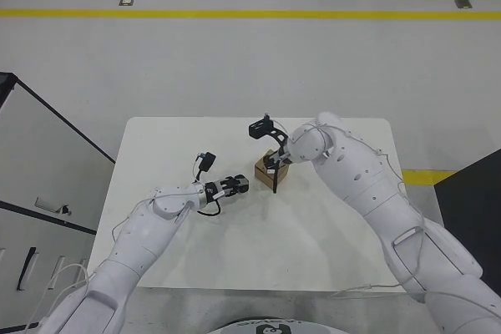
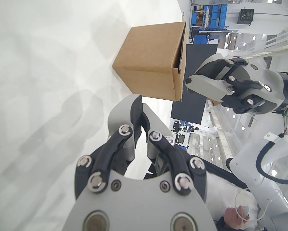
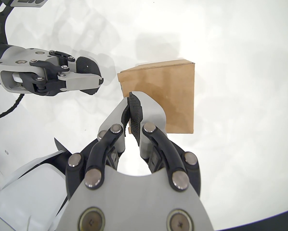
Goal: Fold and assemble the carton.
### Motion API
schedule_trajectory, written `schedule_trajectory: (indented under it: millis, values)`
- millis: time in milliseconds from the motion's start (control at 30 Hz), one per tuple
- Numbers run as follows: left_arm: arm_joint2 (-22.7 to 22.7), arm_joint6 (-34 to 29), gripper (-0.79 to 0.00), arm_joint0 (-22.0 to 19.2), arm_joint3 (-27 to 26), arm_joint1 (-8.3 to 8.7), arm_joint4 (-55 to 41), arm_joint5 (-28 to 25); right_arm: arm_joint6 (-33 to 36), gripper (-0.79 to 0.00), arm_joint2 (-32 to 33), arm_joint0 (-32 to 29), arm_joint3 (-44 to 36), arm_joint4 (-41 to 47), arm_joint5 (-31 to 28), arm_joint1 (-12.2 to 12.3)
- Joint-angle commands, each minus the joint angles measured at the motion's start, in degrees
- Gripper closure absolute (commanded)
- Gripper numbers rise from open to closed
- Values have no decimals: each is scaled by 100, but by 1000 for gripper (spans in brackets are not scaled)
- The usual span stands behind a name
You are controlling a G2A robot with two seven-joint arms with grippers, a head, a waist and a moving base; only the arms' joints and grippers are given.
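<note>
A small brown cardboard carton is seen standing on the white tabletop, in its far half and near the middle of its width. It is already set up as a box, with its flat sides closed. In the left wrist view, a dark gap is seen along the edge of the side turned away from the tabletop.

The left gripper is held low over the tabletop, just beside one lower corner of the carton. A narrow strip of tabletop is seen between its tips and the cardboard. Its black ribbed pads are pressed together at the tips, and nothing is held between them.

The right gripper is placed over the carton from above, pointing down at the side nearest the robot. Its fingers are likewise brought together. Whether a thin edge of cardboard is pinched between the pads cannot be told. In the left wrist view, its tips are seen just beside the carton's upper rim.

In the top view, the two grippers are seen close to each other at the carton.

A grey cabinet is seen beside the tabletop on the left. A yellow line is seen on the floor beyond it.
</note>
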Motion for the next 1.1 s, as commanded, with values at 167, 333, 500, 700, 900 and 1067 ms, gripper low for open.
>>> schedule_trajectory:
  millis: [167,333,500,700,900,1067]
  values:
    - [-11,-4,0,-1,20,-3,-12,-17,-78,0,-119,65,234,53,-30,-68]
    - [-16,3,0,-11,45,-6,-4,-20,-119,0,-188,114,367,90,-46,-115]
    - [-12,4,0,-24,59,-12,-4,-20,-145,0,-232,158,475,114,-73,-149]
    - [-6,11,0,-44,90,-22,-12,-23,-173,0,-225,209,524,154,-105,-169]
    - [-3,9,0,-55,108,-30,-24,-33,-144,0,-209,206,506,191,-117,-172]
    - [-5,4,0,-62,120,-33,-24,-38,-127,0,-248,200,565,194,-116,-192]
